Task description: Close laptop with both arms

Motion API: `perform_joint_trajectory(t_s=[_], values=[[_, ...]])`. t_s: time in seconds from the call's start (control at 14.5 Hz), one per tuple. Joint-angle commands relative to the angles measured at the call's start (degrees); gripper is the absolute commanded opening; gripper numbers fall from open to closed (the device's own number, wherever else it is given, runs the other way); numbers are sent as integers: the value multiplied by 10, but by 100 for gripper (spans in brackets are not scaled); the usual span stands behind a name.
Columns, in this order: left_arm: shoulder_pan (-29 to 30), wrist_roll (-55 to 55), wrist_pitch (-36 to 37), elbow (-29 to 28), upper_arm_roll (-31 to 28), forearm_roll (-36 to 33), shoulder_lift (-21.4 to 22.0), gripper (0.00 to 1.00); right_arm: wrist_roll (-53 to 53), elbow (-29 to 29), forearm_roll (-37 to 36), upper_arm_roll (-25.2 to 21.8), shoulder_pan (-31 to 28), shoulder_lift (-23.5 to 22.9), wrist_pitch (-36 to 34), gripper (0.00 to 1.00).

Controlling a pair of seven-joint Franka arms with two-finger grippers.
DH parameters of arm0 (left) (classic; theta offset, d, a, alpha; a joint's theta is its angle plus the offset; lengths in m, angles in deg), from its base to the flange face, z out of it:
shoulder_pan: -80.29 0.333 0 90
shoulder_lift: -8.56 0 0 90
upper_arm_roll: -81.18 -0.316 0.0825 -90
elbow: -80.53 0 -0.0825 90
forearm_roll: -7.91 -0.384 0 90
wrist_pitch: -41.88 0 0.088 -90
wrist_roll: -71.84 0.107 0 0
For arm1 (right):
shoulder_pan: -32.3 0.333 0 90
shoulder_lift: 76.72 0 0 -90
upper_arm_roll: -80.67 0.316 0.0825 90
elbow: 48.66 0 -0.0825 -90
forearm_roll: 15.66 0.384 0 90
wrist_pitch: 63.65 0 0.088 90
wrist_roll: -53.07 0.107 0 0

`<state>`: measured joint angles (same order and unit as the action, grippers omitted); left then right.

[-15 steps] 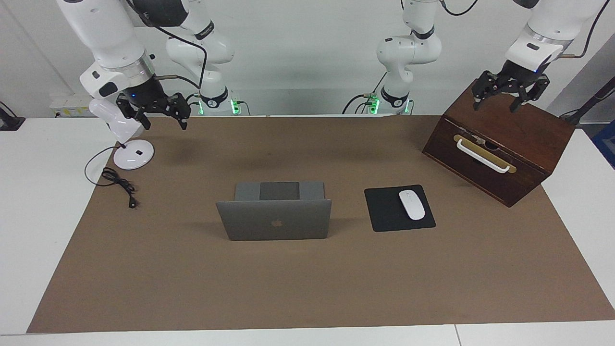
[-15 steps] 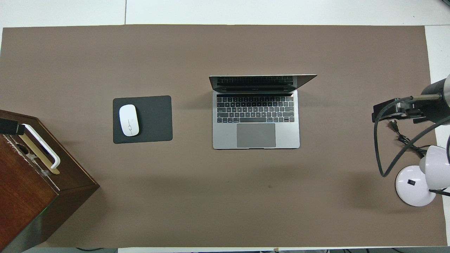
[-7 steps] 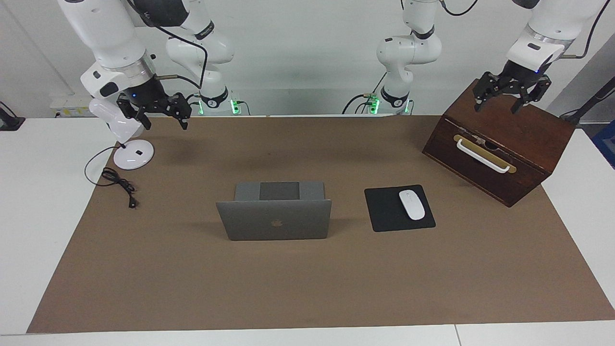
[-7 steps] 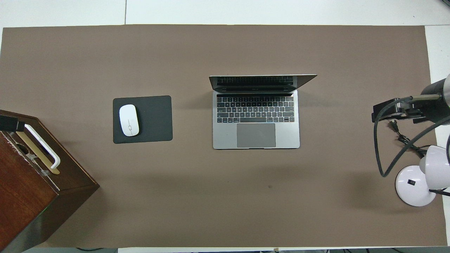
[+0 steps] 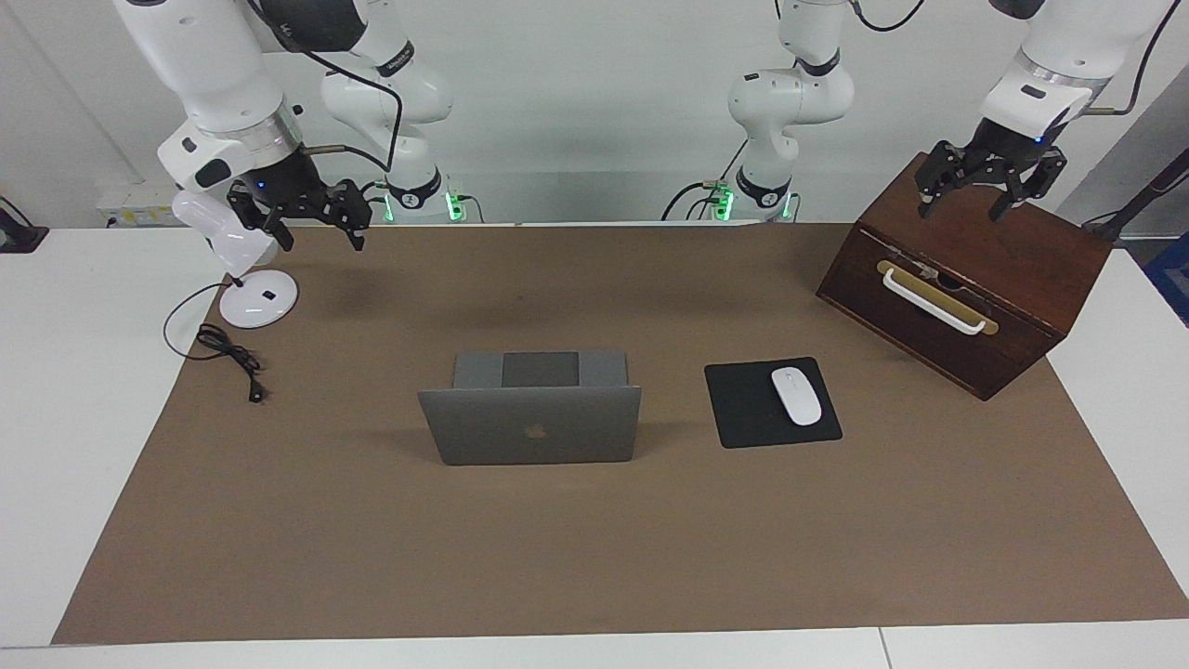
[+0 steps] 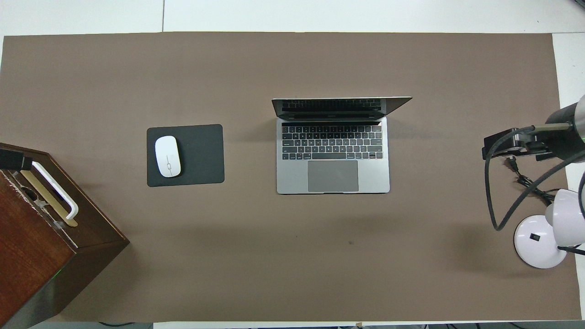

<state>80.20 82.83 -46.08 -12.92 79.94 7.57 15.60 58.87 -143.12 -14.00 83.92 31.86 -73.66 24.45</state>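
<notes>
The thin silver-grey metal laptop [image 5: 530,423] with the dark apple logo on its lid stands open near the middle of my bench [image 5: 56,390], on the wide brown mat [image 5: 576,557]. Its lid is raised steeply, leaning slightly away from the keyboard, and its grey trackpad faces my bases. It sits well apart from both my sets of jaws, between them along the bench, and nothing of mine touches it.

Just beside the laptop, toward my left arm's end, lies the flat black square mouse pad [image 5: 748,409] with the white oval mouse [image 5: 796,396] resting on it.

My left gripper [image 5: 987,181] hangs above the top of the dark brown wooden box [image 5: 1012,279] with the white bar handle, its jaws spread wide and pointing down, holding nothing and not touching the wood.

My right gripper [image 5: 307,212] hovers over the mat's corner at my right arm's end, its jaws also spread wide and holding nothing. Just beside it stands the small white desk lamp [image 5: 243,279] with a round base, and its thin black cord [image 5: 228,351] curls on the bench by the mat's edge.
</notes>
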Motion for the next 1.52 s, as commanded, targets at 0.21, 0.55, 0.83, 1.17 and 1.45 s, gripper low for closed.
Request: perform_joint_trajectory(t_s=[0.21,0.55,0.83,1.17,1.45], values=[[6,-4,-4,-23,3,2,14,100,4,-15,8,5,-6,12,2,100],[5,-4,-7,-29,3,2,16,100,4,-15,7,5,-6,12,2,100],[-1,-4,-8,-30,4,2,15,100,4,-15,8,8,-5,12,2,100],[-3,-4,-8,-30,8,2,16,100,4,-18,8,9,-5,9,5,100],[-3,-4,-14,-33,8,2,17,100,2,-20,10,9,-3,8,4,100]])
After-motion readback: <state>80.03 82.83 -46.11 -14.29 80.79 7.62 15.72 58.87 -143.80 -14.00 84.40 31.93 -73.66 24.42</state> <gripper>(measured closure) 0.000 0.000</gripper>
